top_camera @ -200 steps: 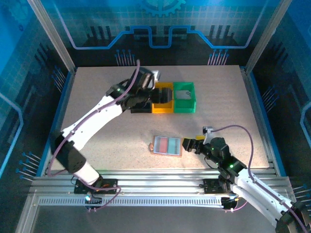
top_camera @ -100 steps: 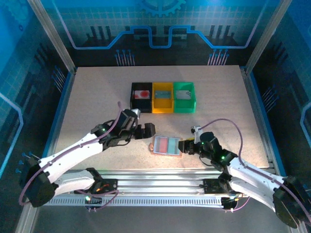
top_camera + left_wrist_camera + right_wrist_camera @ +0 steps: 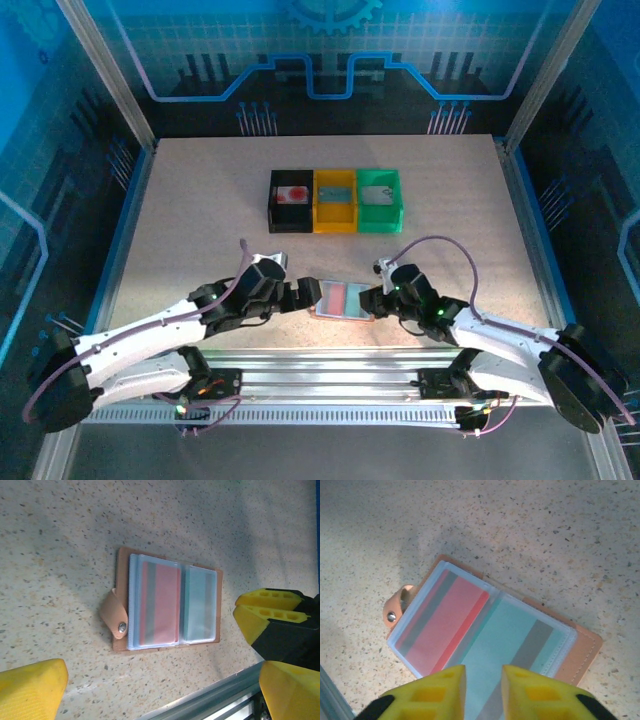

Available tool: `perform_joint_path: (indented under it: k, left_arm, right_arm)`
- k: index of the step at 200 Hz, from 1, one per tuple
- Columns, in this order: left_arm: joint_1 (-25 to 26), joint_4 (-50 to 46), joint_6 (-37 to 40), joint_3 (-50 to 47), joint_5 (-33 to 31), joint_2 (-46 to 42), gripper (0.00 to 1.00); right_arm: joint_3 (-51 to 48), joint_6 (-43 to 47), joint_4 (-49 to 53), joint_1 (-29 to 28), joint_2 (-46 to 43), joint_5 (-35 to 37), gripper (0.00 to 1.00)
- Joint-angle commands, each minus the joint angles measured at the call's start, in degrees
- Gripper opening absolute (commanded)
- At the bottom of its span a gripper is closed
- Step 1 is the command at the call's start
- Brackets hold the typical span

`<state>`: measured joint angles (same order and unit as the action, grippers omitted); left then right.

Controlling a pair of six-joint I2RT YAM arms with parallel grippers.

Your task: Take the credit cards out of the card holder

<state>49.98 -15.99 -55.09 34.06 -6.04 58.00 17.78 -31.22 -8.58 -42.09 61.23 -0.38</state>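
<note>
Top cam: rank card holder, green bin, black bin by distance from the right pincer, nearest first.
1. card holder: just left of the pincer tips, front of table.
2. green bin: far side, right end of the bin row.
3. black bin: far side, left end.

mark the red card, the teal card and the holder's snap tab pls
red card (image 3: 160,605): left wrist view, centre of its face.
teal card (image 3: 512,637): right wrist view, centre of its face.
snap tab (image 3: 113,614): left wrist view, middle of the strap.

The card holder (image 3: 345,298), by the table's (image 3: 200,220) near edge, is closely flanked by the left gripper (image 3: 308,296) and right gripper (image 3: 368,300); its far side is unobstructed. Three bins (image 3: 335,226) are set well apart, toward the far edge.
</note>
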Motion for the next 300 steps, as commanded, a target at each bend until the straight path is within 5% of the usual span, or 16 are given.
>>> perform_joint_path:
  k: [1, 125, 300]
  left_arm:
    - [0.54, 4.40, -2.61, -0.38, -0.82, 1.95, 0.99]
    - [5.48, 9.58, -6.65, 2.10, -3.90, 13.56, 0.99]
    - [6.36, 14.32, -9.31, 2.41, -2.35, 19.87, 0.99]
  right_arm:
    - [1.73, 0.44, 0.46, -0.48, 1.13, 1.70, 0.20]
    - [5.03, -0.92, 0.88, 1.28, 9.96, -1.57, 0.00]
    - [8.74, -2.00, 3.33, 1.74, 16.99, -3.84, 0.00]
